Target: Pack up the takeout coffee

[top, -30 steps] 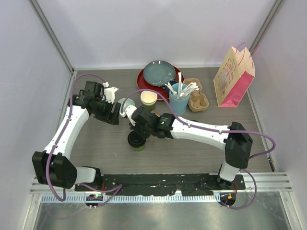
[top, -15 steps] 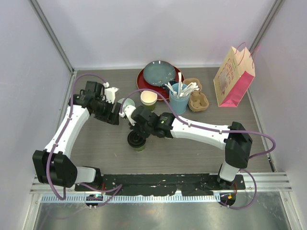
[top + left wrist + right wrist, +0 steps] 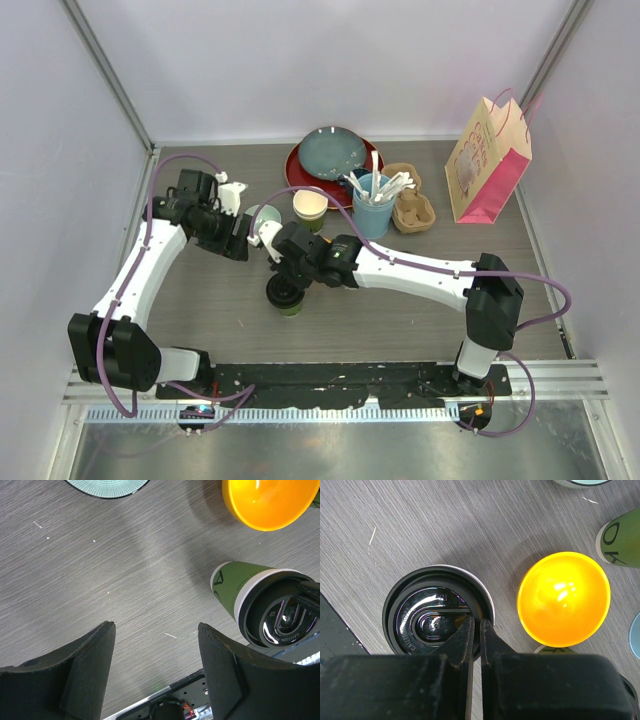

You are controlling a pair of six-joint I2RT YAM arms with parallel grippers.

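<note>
At the centre of the bench (image 3: 230, 310), shut right fingers (image 3: 465, 640) apparently seat the round black plastic lid (image 3: 420, 615) on the dark green paper cup (image 3: 230, 587); left fingers (image 3: 95, 650) stand wide, empty; next, press rim evenly.

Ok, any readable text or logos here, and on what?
Raised lettering on the black lid: "CAUTION" can be read.
Black mark on the lidded green cup: partly seen, unreadable.
Black marks on the second green cup: cut off, unreadable.
Print on the pink paper bag: too small to read.
Nothing else can be quoted.
</note>
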